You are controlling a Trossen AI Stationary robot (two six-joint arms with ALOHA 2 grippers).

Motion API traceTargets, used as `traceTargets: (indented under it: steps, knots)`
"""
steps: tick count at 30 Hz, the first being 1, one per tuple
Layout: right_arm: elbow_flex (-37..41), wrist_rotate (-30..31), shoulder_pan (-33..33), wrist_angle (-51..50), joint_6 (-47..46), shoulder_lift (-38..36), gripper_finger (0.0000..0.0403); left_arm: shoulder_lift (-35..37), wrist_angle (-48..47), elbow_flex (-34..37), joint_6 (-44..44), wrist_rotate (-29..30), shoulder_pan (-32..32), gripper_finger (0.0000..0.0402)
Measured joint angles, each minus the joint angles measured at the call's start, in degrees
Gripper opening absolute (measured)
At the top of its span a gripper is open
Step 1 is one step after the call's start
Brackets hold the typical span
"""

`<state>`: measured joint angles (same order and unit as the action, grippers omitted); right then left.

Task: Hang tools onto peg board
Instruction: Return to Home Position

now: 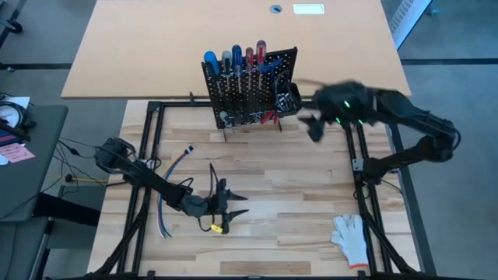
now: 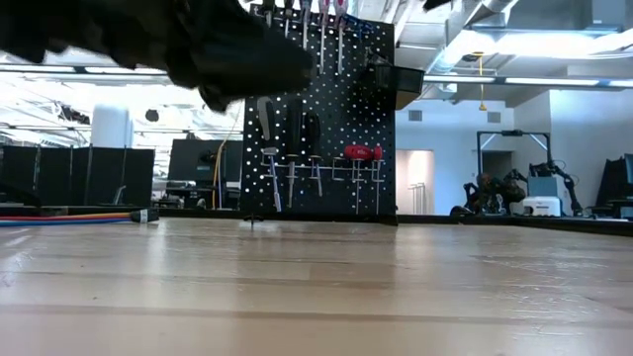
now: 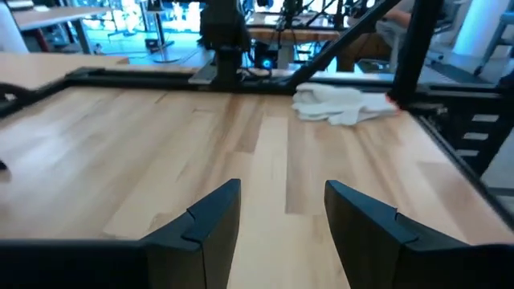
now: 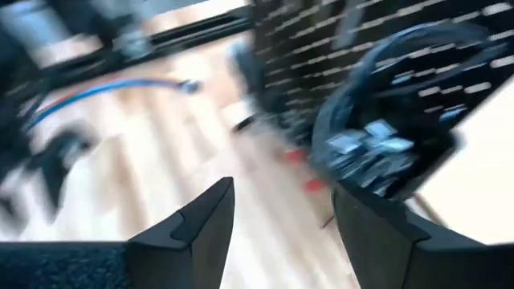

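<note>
The black peg board [image 1: 249, 89] stands upright at the table's far middle. Screwdrivers with blue, grey and red handles [image 1: 233, 58] stick up along its top, red-handled pliers [image 2: 362, 152] hang on its face, and a small black bin [image 1: 285, 96] hangs at its right end. My right gripper [image 1: 311, 126] is open and empty, just right of the bin; the bin shows in the right part of the right wrist view [image 4: 377, 144]. My left gripper [image 1: 229, 204] is open and empty, low over the table's near middle.
A white glove [image 1: 350, 237] lies at the near right corner; it also shows in the left wrist view [image 3: 341, 103]. A bundle of coloured cables [image 1: 173, 175] runs along the left side. Bare wood lies between the peg board and my left gripper.
</note>
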<state>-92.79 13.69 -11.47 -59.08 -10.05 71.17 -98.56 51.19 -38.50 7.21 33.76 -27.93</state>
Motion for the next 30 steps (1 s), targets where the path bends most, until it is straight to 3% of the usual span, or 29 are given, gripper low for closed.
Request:
traceTargets:
  steps: [7,10,14,18,22,30]
  knots:
    - [16.4,1.1,18.9,1.9,-5.5,-13.1,0.0201,11.9,-12.2,0.0,-0.4,3.2,-4.0,0.0162]
    - [27.6,4.1,28.0,8.3,-10.1,-19.7,0.0185,16.6,-18.3,0.0,-0.8,6.2,-5.4,0.0142]
    - [44.0,8.6,37.5,21.9,-13.8,-29.8,0.0139,25.2,-33.0,0.0,5.1,5.4,-3.8,0.0103]
    - [56.7,9.0,41.0,34.2,-14.4,-39.5,0.0071,35.6,-45.4,0.7,8.8,5.3,-1.0,0.0052]
    - [65.9,8.9,41.7,44.3,-11.1,-47.2,0.0011,46.4,-50.2,4.2,7.5,4.6,1.3,0.0006]
    - [76.4,-2.5,39.6,56.8,-3.5,-56.5,0.0008,66.6,-48.3,17.1,10.7,1.4,7.5,0.0001]
